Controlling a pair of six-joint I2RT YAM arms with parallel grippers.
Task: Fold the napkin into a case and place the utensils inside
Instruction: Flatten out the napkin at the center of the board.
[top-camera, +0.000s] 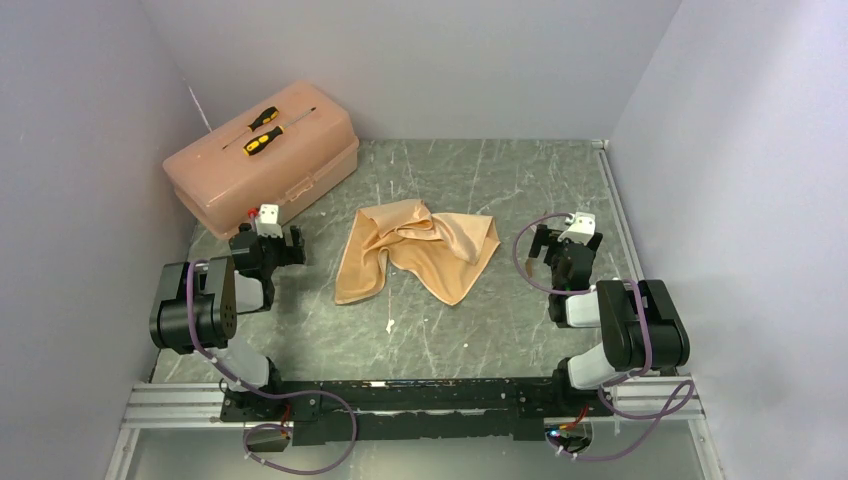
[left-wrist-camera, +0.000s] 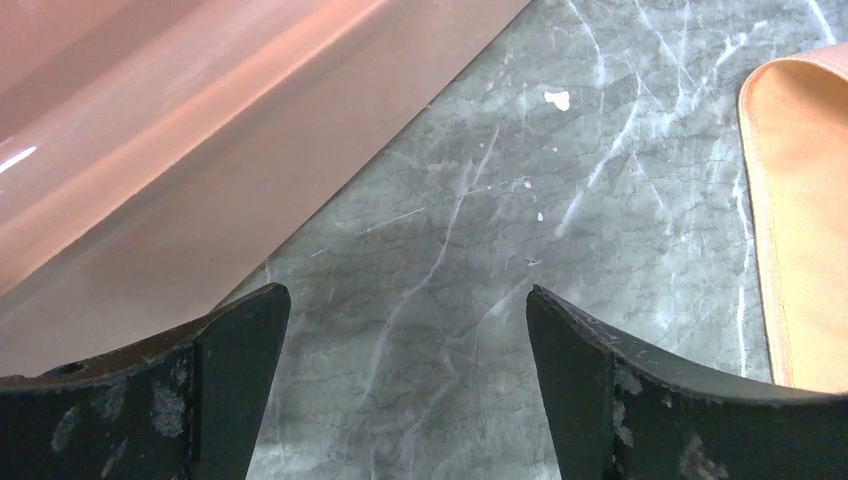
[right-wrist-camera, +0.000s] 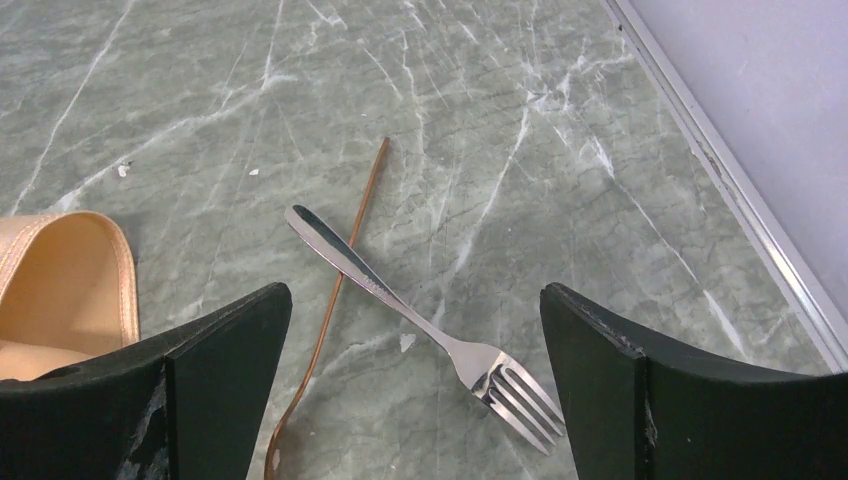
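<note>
- The table (top-camera: 480, 330) is grey-green stone with thin white lines on it.
- The left claw (top-camera: 283, 243) hangs low over the table, just in front of the pink toolbox (top-camera: 260, 165).
- In its own camera, the left claw (left-wrist-camera: 405, 300) has its two black fingers spread wide. Only bare table shows between them, so it has hold of nothing.
- The right claw (top-camera: 563, 250) is low on the other side, near the right edge of the table.
- In its own camera, the right claw (right-wrist-camera: 415, 295) is spread wide too, and it has hold of nothing.
- The utensils lie flat on the table under the right claw.
- One is a shiny fork (right-wrist-camera: 420, 320), with its prongs pointing back at the claw.
- The other is a very thin brown piece (right-wrist-camera: 335, 290). It crosses the fork's handle like an X.
- The napkin (top-camera: 415, 245) lies in the middle of the table, between the two claws. It is soft, shiny and bunched up in loose folds. No claw touches it.
- An edge of the napkin (right-wrist-camera: 70, 270) lies close to the left of the utensils.
- The toolbox sits in the far left corner with its lid shut.
- Two yellow-and-black screwdrivers (top-camera: 270, 118) lie on the lid.
</note>
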